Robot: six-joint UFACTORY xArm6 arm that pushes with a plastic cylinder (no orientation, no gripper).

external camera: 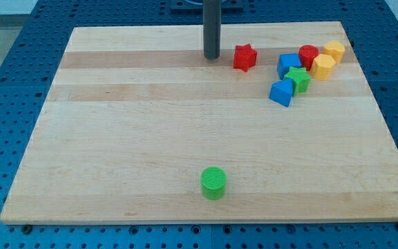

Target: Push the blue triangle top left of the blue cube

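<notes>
Standing at the tabletop's (116,138) top, the rod's tip (211,57) rests left of the red star block (244,57), well apart from the blue triangle block (280,93) below the blue cube block (289,64). No gripper exists here. Approach seems underway; next, getting below the triangle.

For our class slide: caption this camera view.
My tip rests left of the red star block; small blue triangle block lies below the blue cube.

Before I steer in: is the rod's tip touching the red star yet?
Apart. The camera view shows a strip of bare board between my tip and the red star, which sits to the tip's right in the view.
</notes>
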